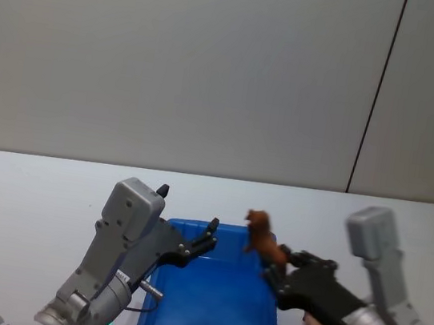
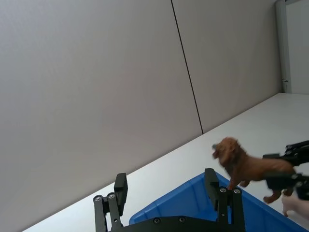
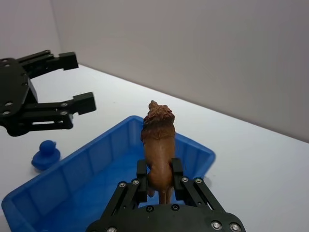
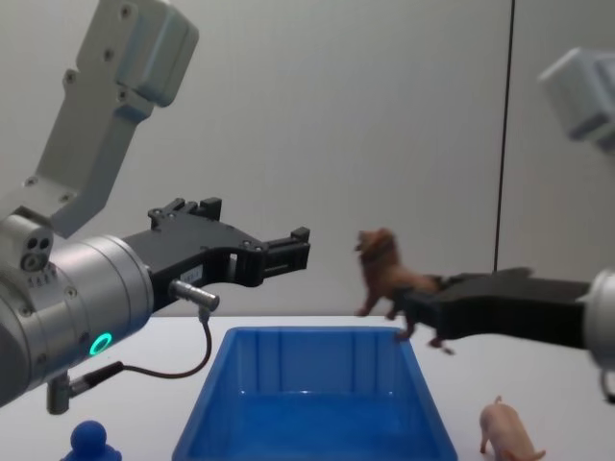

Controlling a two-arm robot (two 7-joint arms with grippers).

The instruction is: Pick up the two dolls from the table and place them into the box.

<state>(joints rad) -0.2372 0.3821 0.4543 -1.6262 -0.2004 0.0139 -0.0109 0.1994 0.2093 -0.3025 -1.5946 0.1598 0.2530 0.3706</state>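
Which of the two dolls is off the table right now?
The shaggy reddish-brown doll, between the fingers of the right gripper above the blue box; the pink pig stands on the table.

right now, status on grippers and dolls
Right gripper opening around brown doll, held over right rim of box. Left gripper open, empty, above box, left side. Pig on table, right of box. Nothing blocking the box.

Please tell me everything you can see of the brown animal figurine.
The brown figurine is a shaggy, reddish-brown four-legged animal with a thick mane, seemingly moulded plastic. It is held upright in the air, its rear body between the fingers of the right gripper, head pointing away from it. It hangs above the far right corner of the blue box, touching nothing else.
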